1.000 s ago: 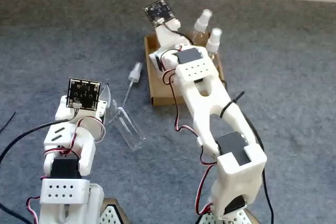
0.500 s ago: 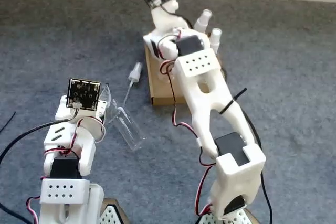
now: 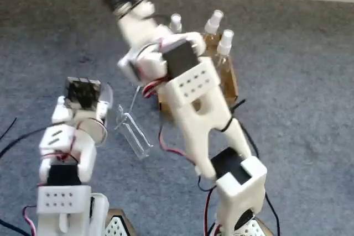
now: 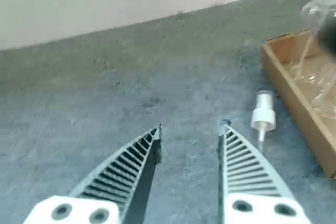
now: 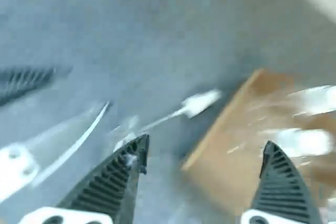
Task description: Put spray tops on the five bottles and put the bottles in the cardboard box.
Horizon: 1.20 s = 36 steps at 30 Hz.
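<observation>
The cardboard box lies at the back of the carpet. Four clear bottles with white spray tops stand in it. Left of the box a loose spray top lies with its tube on the carpet. An uncapped clear bottle lies in front of it. My right gripper hangs open and empty above the box's left edge and the loose top. My left gripper is open and empty, well above the carpet, with the loose top just beyond it.
Grey carpet covers the table, with a pale wall along the far side. The right arm stretches across the box. The left arm's base stands at the front left. A black cable lies at the left edge.
The right arm lifted out of the box and swung left, over the loose spray top. A third capped bottle now shows in the box. The left arm shifted slightly left.
</observation>
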Motion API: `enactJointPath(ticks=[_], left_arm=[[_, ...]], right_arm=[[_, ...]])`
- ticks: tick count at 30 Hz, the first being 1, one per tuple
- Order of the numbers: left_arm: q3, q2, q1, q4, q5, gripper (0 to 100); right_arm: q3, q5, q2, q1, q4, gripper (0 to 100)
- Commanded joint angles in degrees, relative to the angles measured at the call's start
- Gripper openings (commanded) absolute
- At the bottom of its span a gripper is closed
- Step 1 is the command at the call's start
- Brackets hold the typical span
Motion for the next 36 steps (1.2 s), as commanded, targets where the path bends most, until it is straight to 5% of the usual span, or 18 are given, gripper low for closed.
enactJointPath(ticks=[1, 8, 15, 28, 36], left_arm=[[-19.65, 14.81, -6.37, 8.88, 0.62, 16], [-56.57, 45.14, -18.95, 28.84, -0.88, 16], [-77.85, 63.08, -24.75, 37.45, -6.07, 16], [-83.56, 71.96, -28.88, 37.19, -6.68, 16], [-83.38, 72.04, -28.79, 37.19, -6.68, 16]], right_arm=[[2.86, -5.36, -0.66, -6.73, 3.03, 26.9], [16.84, -6.86, -0.66, -10.15, -4.62, 26.8], [37.76, -9.58, -0.66, -12.88, -20.35, 26.8], [58.07, -9.58, -0.66, -14.55, -39.78, 25.7], [59.74, -9.58, -1.54, -14.37, -35.91, 0.3]])
